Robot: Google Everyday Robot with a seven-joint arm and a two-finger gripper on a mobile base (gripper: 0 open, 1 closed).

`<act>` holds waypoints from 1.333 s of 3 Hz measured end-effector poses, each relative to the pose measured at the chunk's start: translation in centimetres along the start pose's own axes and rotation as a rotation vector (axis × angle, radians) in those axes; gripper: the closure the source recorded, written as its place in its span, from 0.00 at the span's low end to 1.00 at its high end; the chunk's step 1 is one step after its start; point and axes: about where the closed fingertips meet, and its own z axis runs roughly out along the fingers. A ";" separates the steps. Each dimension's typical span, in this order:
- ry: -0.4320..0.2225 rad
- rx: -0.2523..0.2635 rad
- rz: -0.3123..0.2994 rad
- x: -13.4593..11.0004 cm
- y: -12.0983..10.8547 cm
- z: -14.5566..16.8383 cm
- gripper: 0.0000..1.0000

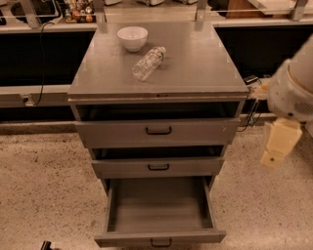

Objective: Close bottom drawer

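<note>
Hand [279,142] at far right, arm [296,87] cut off by edge

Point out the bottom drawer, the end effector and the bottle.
bottom drawer [159,205]: camera view, bare interior floor.
end effector [276,149]: camera view, cream body, right of the cabinet [205,68].
bottle [148,63]: camera view, clear middle, lying on cabinet top.

Speckled beige terrazzo floor [44,195] ran across the lower part of the view. A grey metal cabinet [195,63] stood in the middle. Behind it ran a long pale counter [58,27] with dark recesses [29,56] beneath; a black cable [41,63] hung down the left recess to a pale low ledge [49,93]. Small jars [78,12] were clustered at the back. Light was warm and dim. The cream gripper [272,157] hung right of the cabinet, over the floor.
</note>
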 end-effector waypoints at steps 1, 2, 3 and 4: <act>0.009 0.012 0.038 2.0 0.8 2.2 0.00; 0.022 -0.039 0.011 0.8 0.8 3.9 0.00; -0.047 -0.126 -0.022 0.6 2.9 8.8 0.00; -0.080 -0.085 -0.022 0.4 2.2 9.4 0.00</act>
